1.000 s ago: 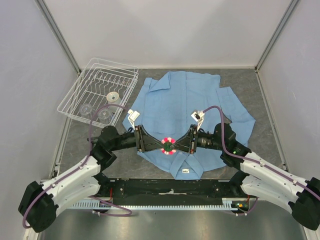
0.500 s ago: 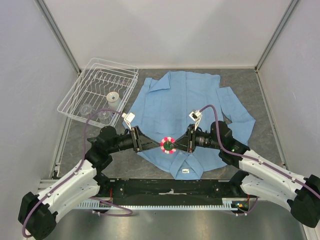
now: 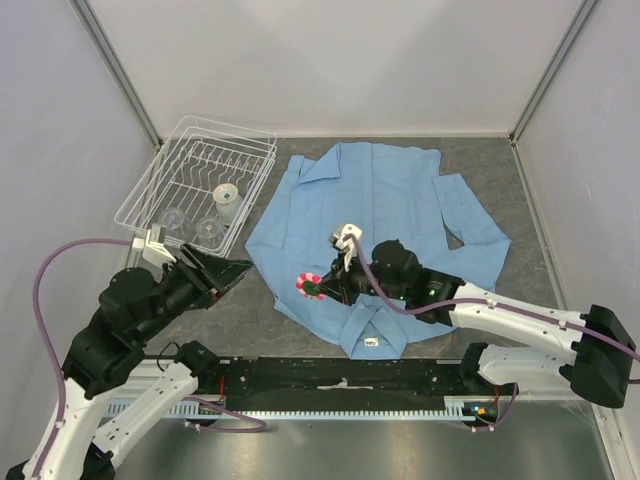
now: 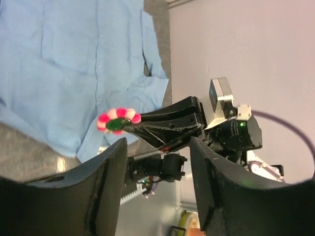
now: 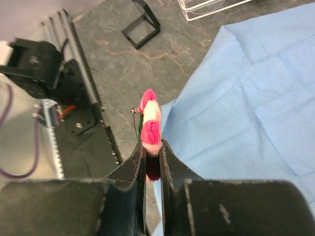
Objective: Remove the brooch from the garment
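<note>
The right gripper (image 3: pixel 322 288) is closed tightly on the brooch (image 3: pixel 307 284), which sits over the near-left edge of the light blue shirt (image 3: pixel 390 200). The right wrist view shows the brooch edge-on, so its centre is hidden. Only pink and pale petals and a thin wire pin show above the fingertips (image 5: pixel 136 161). From above it is unclear whether the brooch clears the cloth. The left gripper (image 3: pixel 236 268) hangs well apart over the table (image 3: pixel 250 320), jaws wide and empty. Its fingers (image 4: pixel 106 187) are in full view from above.
</note>
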Controlling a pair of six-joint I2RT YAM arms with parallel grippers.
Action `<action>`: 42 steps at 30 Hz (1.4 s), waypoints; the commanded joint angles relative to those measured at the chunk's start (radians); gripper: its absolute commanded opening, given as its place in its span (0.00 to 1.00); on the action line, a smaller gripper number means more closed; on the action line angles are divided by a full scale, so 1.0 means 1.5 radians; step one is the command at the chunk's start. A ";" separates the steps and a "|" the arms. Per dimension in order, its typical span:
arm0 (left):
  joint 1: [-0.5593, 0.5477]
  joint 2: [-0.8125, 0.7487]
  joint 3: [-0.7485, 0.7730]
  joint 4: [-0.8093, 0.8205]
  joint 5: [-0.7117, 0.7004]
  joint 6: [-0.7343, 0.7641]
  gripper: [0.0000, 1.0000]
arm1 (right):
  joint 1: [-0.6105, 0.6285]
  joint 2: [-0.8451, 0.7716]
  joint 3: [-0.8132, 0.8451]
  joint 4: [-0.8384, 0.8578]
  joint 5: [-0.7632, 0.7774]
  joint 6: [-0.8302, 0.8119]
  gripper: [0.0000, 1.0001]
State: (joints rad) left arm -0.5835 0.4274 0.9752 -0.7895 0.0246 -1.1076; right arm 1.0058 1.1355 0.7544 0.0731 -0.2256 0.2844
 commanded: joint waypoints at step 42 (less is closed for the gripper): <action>0.003 0.128 -0.057 -0.135 0.135 -0.412 0.33 | 0.295 0.102 0.006 0.267 0.360 -0.634 0.00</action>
State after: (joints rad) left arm -0.5835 0.6209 0.8963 -1.0199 0.2131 -1.6711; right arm 1.4319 1.2877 0.7406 0.4110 0.2943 -0.6445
